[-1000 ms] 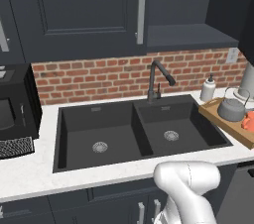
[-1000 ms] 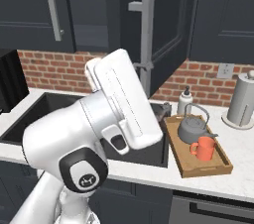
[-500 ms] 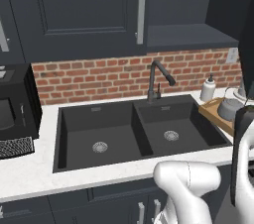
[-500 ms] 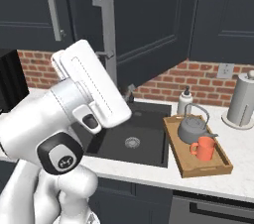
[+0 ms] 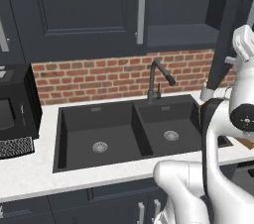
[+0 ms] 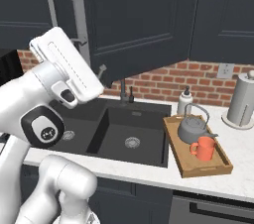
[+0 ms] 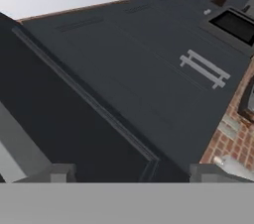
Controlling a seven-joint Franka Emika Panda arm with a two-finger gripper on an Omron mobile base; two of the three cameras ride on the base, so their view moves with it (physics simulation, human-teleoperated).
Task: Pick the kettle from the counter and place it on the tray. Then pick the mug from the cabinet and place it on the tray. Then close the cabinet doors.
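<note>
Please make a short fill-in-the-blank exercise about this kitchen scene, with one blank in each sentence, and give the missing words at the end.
1. The kettle and the mug both stand on the wooden ____.
2. The colour of the mug is ____.
3. The wall behind the faucet is made of red ____.
4. The black sink has ____ basins.

Missing words: tray; orange; brick; two
</note>
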